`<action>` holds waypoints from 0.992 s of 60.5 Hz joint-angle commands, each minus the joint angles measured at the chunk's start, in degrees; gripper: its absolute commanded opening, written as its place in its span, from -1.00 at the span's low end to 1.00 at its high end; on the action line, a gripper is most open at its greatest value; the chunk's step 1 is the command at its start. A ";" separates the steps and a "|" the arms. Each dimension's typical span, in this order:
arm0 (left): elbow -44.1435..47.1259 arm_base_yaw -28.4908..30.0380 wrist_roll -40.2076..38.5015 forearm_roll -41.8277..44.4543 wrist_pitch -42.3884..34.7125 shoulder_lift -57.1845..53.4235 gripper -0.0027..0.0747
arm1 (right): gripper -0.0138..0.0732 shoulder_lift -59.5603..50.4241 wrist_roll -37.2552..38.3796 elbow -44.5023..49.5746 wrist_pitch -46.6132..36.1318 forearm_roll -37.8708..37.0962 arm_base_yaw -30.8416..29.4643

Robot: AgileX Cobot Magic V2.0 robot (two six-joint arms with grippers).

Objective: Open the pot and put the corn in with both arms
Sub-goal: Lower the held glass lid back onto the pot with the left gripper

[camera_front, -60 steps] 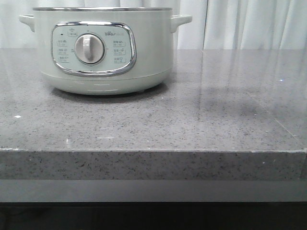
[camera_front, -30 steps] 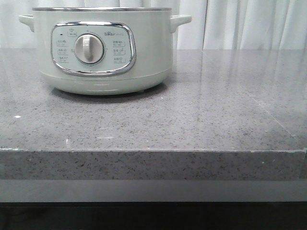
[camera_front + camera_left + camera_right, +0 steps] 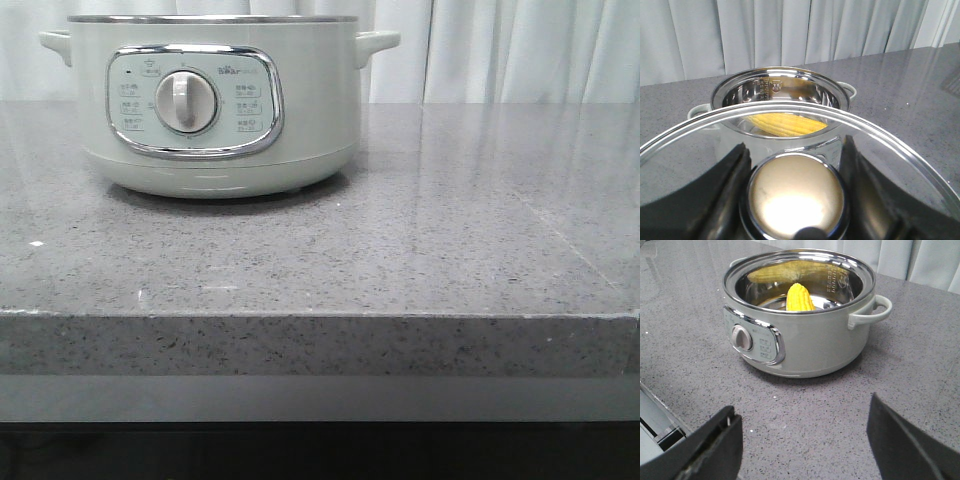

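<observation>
The pale mint-white pot stands at the back left of the grey stone table, its dial facing me. It is open in the right wrist view, with the yellow corn lying inside its steel bowl. The corn also shows in the left wrist view through the glass lid. My left gripper is shut on the lid's round metal knob and holds the lid in the air short of the pot. My right gripper is open and empty above the table, short of the pot.
The grey stone table has a front edge with a lower ledge below it. White curtains hang behind. No arm shows in the front view.
</observation>
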 commanded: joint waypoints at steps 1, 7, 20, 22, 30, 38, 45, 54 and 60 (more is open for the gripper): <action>-2.23 -0.08 -0.40 -0.82 -8.45 0.02 -0.48 | 0.56 -0.44 -0.19 -1.41 -4.71 0.47 -0.07; -2.23 -0.08 -0.40 -0.82 -8.45 0.02 -0.48 | 0.56 -0.44 -0.19 -1.41 -4.71 0.47 -0.07; -2.23 -0.08 -0.40 -0.82 -8.56 0.02 -0.48 | 0.56 -0.44 -0.19 -1.41 -4.71 0.47 -0.07; -2.23 -0.08 -0.40 -0.82 -8.99 0.02 -0.48 | 0.56 -0.44 -0.19 -1.41 -4.71 0.47 -0.07; -2.23 -0.08 -0.40 -0.82 -13.22 0.78 -0.48 | 0.56 -0.44 -0.19 -1.41 -4.71 0.47 -0.07; -2.50 -0.08 -0.40 -0.82 -17.97 3.82 -0.48 | 0.56 -0.44 -0.19 -1.41 -4.71 0.47 -0.07; -4.91 -0.08 -0.40 -0.82 -19.15 8.88 -0.48 | 0.56 -0.44 -0.19 -1.41 -4.71 0.47 -0.07; -11.05 -0.08 -0.40 -0.82 -19.04 17.46 -0.48 | 0.56 -0.44 -0.19 -1.41 -4.71 0.47 -0.07; -14.83 -0.08 -0.40 -0.82 -19.14 22.98 -0.48 | 0.56 -0.44 -0.19 -1.41 -4.71 0.47 -0.07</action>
